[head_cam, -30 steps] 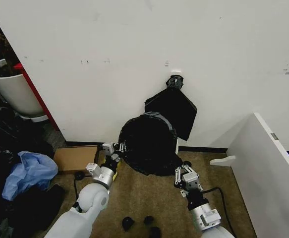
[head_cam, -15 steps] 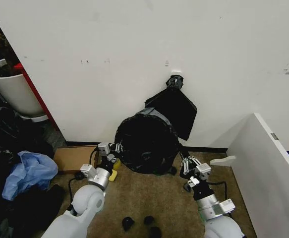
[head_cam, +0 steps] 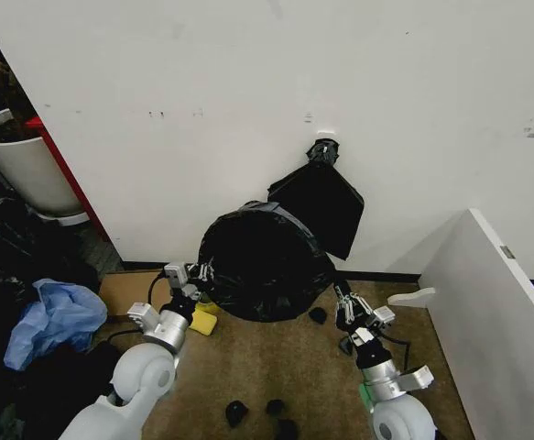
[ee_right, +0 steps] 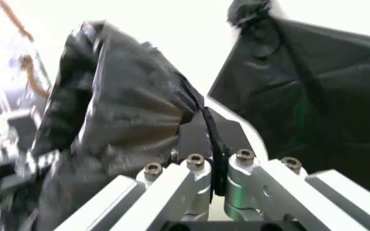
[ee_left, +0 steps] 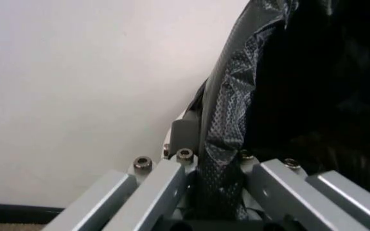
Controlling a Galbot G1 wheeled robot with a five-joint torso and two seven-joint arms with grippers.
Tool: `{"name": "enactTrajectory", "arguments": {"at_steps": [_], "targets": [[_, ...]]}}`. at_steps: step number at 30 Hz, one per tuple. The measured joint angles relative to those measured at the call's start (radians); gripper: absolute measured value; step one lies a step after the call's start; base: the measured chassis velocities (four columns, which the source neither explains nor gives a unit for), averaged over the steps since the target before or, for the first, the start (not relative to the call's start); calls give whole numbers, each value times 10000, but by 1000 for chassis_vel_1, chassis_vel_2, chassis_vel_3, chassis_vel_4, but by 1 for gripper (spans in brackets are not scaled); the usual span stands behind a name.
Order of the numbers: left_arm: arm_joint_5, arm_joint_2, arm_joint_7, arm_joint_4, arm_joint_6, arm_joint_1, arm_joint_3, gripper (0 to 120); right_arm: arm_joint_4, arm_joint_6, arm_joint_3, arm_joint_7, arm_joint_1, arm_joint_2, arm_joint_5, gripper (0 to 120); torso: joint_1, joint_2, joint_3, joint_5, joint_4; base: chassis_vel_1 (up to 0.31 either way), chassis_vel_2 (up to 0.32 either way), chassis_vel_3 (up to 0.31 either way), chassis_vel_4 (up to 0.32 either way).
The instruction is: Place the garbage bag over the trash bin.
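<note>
Garbage bag [head_cam: 262, 266] stretched wide; left hand [head_cam: 196, 275] and right hand [head_cam: 343, 302] clamp its opposite edges.

Head camera looks down from afar; both wrist cameras closely share the garbage bag [head_cam: 265, 266].

Bin mostly hidden beneath the bag, grips partly obscured

The garbage bag [head_cam: 265, 270] covers almost all of the trash bin [ee_right: 231, 131], of which a pale strip of wall shows in the right wrist view; its rim and base cannot be made out. Where the left gripper [head_cam: 196, 272] meets the bag's edge is too small to read from the head, though the left wrist view shows a fold of plastic pinched between its fingers [ee_left: 172, 180]. The right gripper [head_cam: 347, 303] clamps a thin strand of the bag. The small dark objects [head_cam: 265, 409] on the carpet are too small to identify.
</note>
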Motion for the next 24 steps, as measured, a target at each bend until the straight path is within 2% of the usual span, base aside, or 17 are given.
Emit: {"name": "enactTrajectory", "arguments": {"at_steps": [3,6,7,9,13,14,15,16,17,18,19,21,23,24], "targets": [[-221,-60,-122,-32,36,-77,41,0,-541,589,32,-275,48,44,-1120,0,0,0,-1,0,-1,0,0,0,0],[-467,-130,-374,-46,382,-262,160,0,-1580,1629,546,-679,347,144,-2690,13,0,0,0,3,0,0,0,0,0],[-467,-130,-374,-46,382,-262,160,0,-1580,1629,546,-679,347,144,-2690,13,0,0,0,3,0,0,0,0,0],[-499,-159,-477,-36,587,-332,263,0,-1822,1789,845,-640,441,197,-3009,21,0,0,0,2,0,0,0,0,0],[-498,-272,-705,84,946,-430,460,0,-1617,1774,968,394,383,202,-2856,32,0,0,0,3,-1,0,0,0,0],[-498,-350,-944,151,1212,-482,541,0,-1364,1603,1029,935,292,193,-2591,36,0,0,0,0,0,0,0,0,0],[-498,-350,-944,151,1212,-482,541,0,-1364,1603,1029,935,292,193,-2591,36,0,0,0,0,0,0,0,0,0],[-528,-445,-1437,239,1596,-575,639,0,-1046,1273,1103,1630,148,180,-2114,46,0,0,0,0,-1,0,0,0,0],[-541,-467,-1572,262,1696,-604,660,0,-959,1164,1119,1853,114,178,-2041,47,0,0,0,1,-2,0,0,0,0],[-584,-534,-2051,346,2035,-709,720,0,-572,633,1173,2966,-61,177,-1967,55,0,0,0,1,-1,0,0,0,0],[-651,-584,-2410,407,2310,-802,754,0,-148,120,1174,4006,-279,177,-1949,59,0,0,0,0,0,0,0,0,0],[-883,-633,-2874,450,2749,-968,768,0,518,-354,1080,4635,-685,108,-1528,68,0,0,0,0,0,0,0,0,0],[-1020,-648,-3026,457,2928,-1036,764,0,795,-512,1019,4665,-906,57,-1314,69,0,0,0,0,1,0,0,0,0],[-1483,-675,-3402,492,3339,-1209,731,0,1357,-773,840,4511,-1394,-27,-966,76,0,0,0,0,-1,0,0,0,0]]}}
